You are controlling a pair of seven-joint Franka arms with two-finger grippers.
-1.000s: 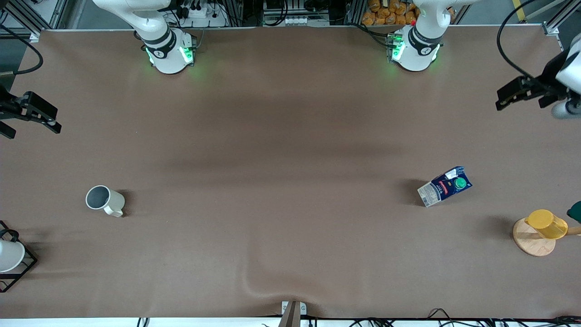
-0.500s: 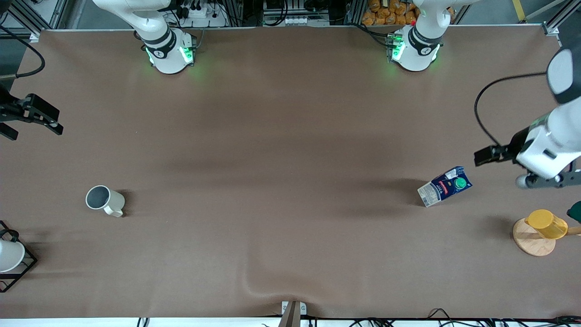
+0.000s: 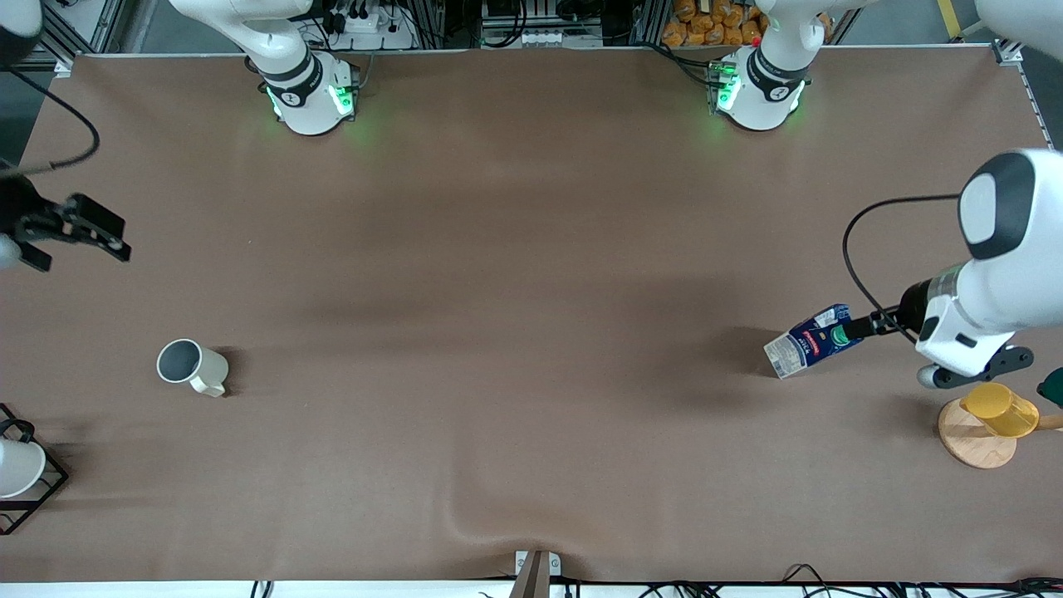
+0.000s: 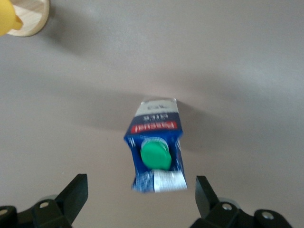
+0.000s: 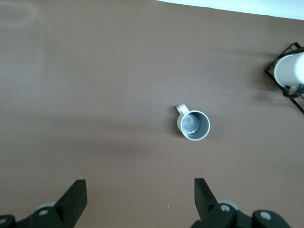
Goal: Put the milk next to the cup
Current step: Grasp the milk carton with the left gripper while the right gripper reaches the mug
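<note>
Starting at the right arm's end of the worktop [image 3: 531, 274], the right gripper [image 3: 79, 232] hangs at about nine o'clock in the front view, over bare brown cloth, its fingers [image 5: 71, 199] spread wide with nothing between them. At about eight o'clock a white cup [image 3: 18, 467] sits in a black wire rack [image 3: 33, 498], at the worktop's edge. Nearer the middle than that rack stands the cup [image 3: 191, 365], a cream mug, upright, grey inside; its handle [image 5: 181, 109] is plain in the right wrist view.

A long bare stretch follows, and then the milk [image 3: 812, 340] at about three o'clock, well apart from the cup, toward the left arm's end. The carton looks upright though seen from above at a slant, green cap [image 4: 156, 155] on top. The left gripper [image 3: 855, 329] is just over the carton; its fingers [image 4: 73, 194] are wide apart on either side of it, not touching it as far as the left wrist view lets me judge.

At about four o'clock a yellow cup [image 3: 1001, 409] hangs on a wooden stand with a round base.
</note>
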